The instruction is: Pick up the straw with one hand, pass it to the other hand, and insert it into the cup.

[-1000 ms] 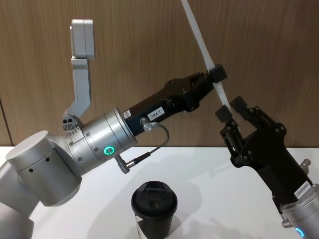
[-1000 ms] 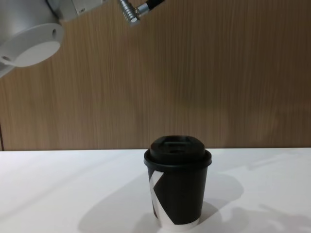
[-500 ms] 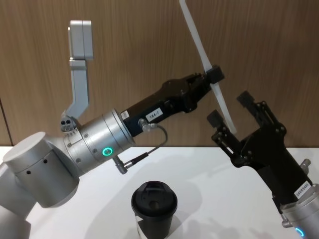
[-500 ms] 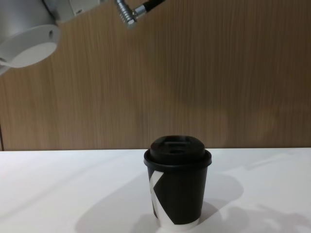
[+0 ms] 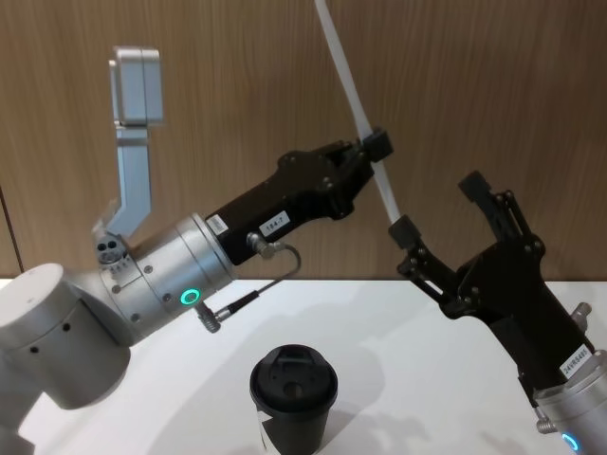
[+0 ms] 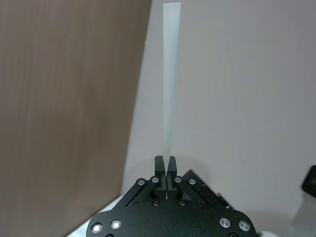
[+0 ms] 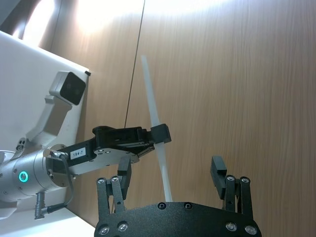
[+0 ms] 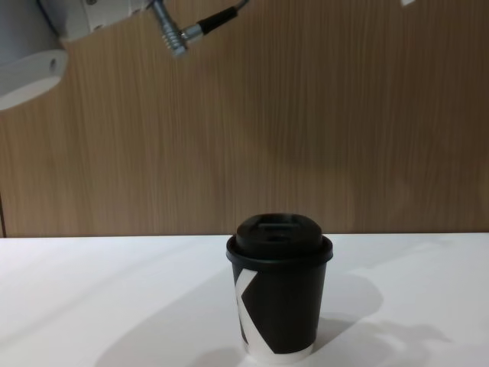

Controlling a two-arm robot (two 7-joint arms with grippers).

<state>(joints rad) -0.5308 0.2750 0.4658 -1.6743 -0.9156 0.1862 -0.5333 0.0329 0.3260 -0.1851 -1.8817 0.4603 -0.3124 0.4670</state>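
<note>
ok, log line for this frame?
phase: handover | left gripper: shut on straw, raised | right gripper: open, straw's lower end between jaws | cup: upright on table, lidded, no straw in

Straw (image 5: 346, 76): plain wht. Left gripper (image 5: 373, 152): blk fingers (image 5: 378, 143) & body, wht label (image 5: 274, 225) w/ dark print, silver wrist (image 5: 156, 280) w/ glowing green ring light (image 5: 190, 297); cable (image 8: 216, 18) dark, plug (image 8: 170, 34) silver. Right gripper (image 5: 437, 206): blk w/ wht label, silver screw heads (image 7: 161, 205). Cup (image 8: 280, 306): blk w/ wht angular mark (image 8: 244, 294) & wht base rim; lid (image 8: 280, 237) blk. Worktop (image 8: 92, 290) wht. Wall (image 8: 344, 115): mid-brown wood grain, fine vertical streaks.
</note>
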